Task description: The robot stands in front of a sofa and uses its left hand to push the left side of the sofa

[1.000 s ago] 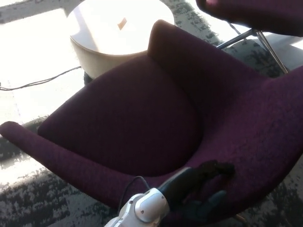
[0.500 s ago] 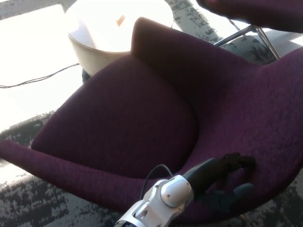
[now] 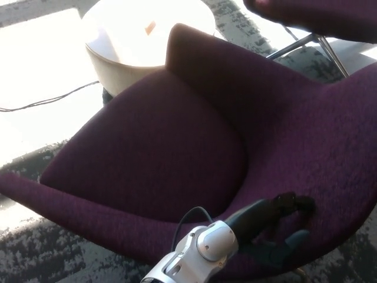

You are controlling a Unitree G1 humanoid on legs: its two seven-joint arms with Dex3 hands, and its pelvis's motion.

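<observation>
No readable text, labels, brands, numbers or signs on anything visible.

Hard daylight is pouring in from the top left, blowing out the round cream side table (image 3: 138, 44) and the pale floor (image 3: 35, 106) beside it to near white, with detail lost there. The dark purple fabric sofa (image 3: 177, 147) is sitting much dimmer, its seat hollow falling into deep shadow. The black robot hand (image 3: 277, 233) is merging with that shadow. The whole frame is looking slightly soft and grainy.
</observation>
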